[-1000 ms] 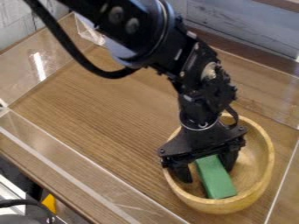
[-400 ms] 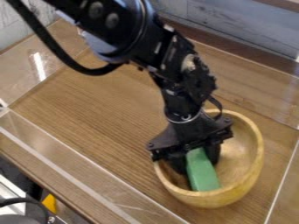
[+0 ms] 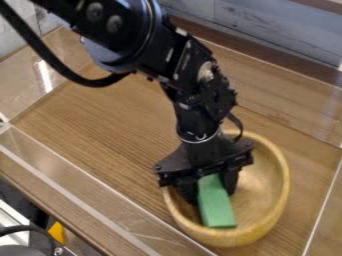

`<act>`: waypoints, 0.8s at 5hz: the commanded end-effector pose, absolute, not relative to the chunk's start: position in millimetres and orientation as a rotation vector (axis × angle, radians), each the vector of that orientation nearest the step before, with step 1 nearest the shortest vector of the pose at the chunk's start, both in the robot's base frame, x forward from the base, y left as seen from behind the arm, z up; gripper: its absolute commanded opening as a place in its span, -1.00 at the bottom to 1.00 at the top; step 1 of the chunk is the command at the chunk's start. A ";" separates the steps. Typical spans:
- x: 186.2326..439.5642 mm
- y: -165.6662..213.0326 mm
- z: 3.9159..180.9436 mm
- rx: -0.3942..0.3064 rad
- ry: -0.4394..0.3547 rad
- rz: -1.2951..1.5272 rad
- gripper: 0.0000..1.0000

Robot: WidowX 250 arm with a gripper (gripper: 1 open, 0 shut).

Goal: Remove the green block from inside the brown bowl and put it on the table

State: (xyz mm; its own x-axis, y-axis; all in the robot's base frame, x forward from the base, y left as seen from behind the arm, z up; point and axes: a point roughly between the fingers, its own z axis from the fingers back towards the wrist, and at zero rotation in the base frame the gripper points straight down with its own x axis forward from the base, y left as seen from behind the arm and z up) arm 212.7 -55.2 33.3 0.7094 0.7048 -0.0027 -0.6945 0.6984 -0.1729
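The brown bowl (image 3: 277,183) sits on the table (image 3: 94,130) at the front right. Inside it lies the green block (image 3: 215,206), tilted with its far end raised toward the gripper. My gripper (image 3: 207,180) points straight down into the bowl from the black arm, its two dark fingers standing on either side of the block's upper end and shut on it. The block's lower end still rests against the bowl's inner floor near the front rim.
Low clear plastic walls (image 3: 54,195) edge the table along the front left and the back. A pale wall runs behind the table at the top right. The black arm and its cable span the upper left of the view.
The fingers have closed in on the green block. Gripper, block and bowl have all shifted to the left across the table, and the arm leans further left.
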 end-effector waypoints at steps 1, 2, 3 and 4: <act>213.2 -57.1 48.0 -0.179 -0.093 0.766 -1.00; 215.6 -42.6 55.2 -0.179 -0.093 0.753 -1.00; 218.1 -28.0 63.6 -0.181 -0.094 0.740 -1.00; 218.6 -45.9 65.6 -0.187 -0.093 0.698 -1.00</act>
